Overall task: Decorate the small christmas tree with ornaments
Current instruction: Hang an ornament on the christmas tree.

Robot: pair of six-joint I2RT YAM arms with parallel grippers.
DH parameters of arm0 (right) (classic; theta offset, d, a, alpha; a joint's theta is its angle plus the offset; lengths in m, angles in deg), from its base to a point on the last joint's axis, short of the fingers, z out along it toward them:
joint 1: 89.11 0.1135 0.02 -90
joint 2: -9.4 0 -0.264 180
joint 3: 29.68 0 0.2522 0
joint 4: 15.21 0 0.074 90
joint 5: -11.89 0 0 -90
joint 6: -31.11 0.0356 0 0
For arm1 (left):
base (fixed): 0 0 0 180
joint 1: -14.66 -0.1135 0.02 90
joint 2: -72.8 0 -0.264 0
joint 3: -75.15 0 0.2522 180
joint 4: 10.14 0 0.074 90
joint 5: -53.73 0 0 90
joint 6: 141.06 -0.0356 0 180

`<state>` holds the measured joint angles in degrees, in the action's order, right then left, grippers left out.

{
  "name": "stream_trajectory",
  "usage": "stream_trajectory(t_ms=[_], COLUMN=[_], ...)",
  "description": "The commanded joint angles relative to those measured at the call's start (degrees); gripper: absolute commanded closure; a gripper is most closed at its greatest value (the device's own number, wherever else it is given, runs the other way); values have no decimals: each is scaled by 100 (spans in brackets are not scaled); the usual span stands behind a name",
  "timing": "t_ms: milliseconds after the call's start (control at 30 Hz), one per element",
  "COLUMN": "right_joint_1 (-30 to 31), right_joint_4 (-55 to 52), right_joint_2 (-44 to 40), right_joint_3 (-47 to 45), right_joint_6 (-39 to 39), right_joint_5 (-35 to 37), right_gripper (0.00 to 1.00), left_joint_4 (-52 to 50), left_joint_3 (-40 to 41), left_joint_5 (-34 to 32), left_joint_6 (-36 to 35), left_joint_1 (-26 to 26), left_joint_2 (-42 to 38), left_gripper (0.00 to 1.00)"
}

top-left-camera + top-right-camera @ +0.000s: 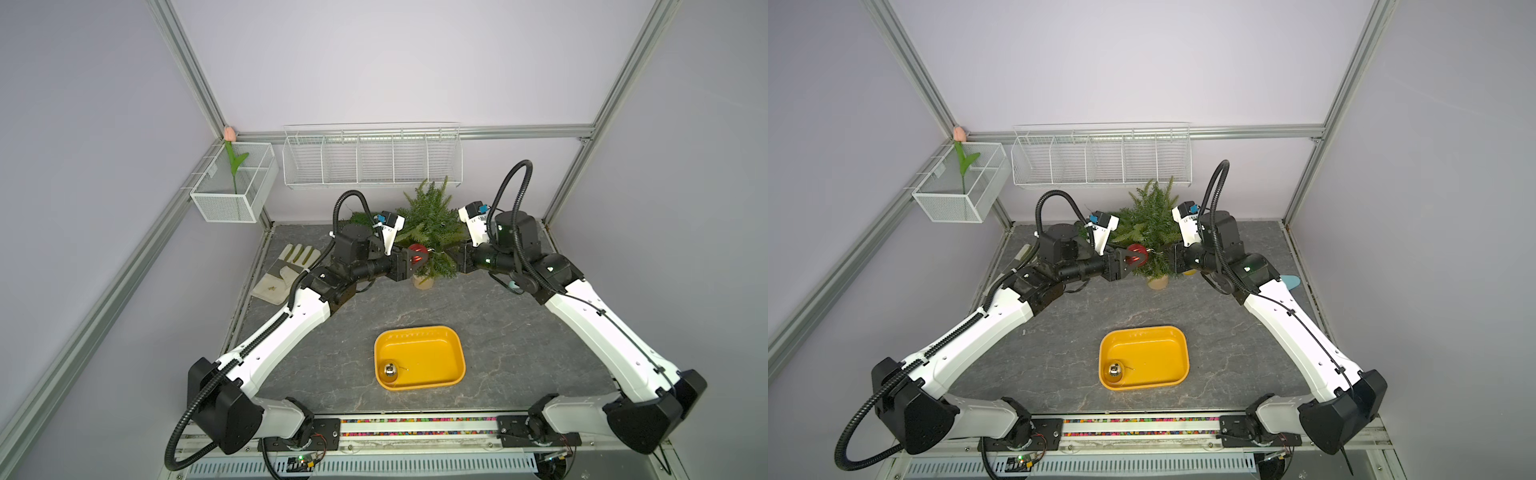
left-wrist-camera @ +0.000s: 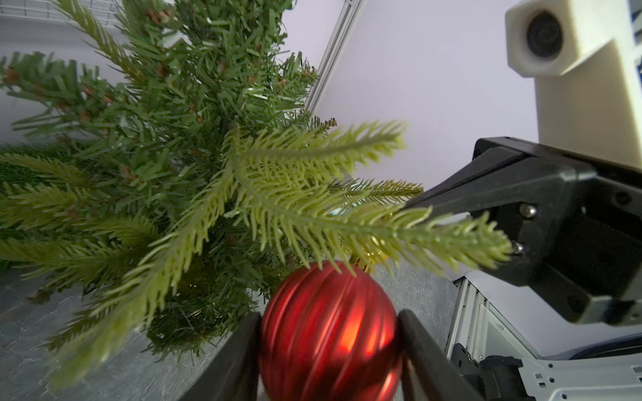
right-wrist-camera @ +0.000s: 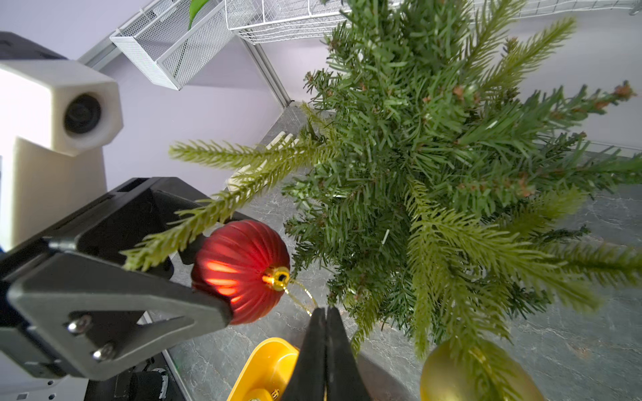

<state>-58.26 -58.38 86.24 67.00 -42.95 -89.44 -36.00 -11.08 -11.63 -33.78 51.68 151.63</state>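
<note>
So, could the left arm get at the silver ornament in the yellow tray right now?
Probably not yet: the silver ornament lies uncovered in the tray, but the left tool is gripping the red ornament.

It is a robot lab booth: plain walls (image 1: 395,62), a metal frame (image 1: 523,131), two robot arms (image 1: 291,328) fixed at six o'clock.
</note>
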Motion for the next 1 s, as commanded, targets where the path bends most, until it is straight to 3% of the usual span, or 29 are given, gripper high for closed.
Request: stream_trajectory(t_ms=[0, 967], right_joint_1=[-31, -40], right_joint_4=[-65, -311], right_joint_2=[101, 171], right_joint_3=[157, 217], right_joint_6=[-140, -442], right_joint_5=[59, 567], right_gripper=[94, 94], left_joint_4=[-62, -46], left_joint_3=[-197, -257], left_joint_5=[219, 163], left_joint_6=[-58, 171], left_joint_1=[-32, 25], left_joint_2=[121, 548], left_gripper=[100, 100])
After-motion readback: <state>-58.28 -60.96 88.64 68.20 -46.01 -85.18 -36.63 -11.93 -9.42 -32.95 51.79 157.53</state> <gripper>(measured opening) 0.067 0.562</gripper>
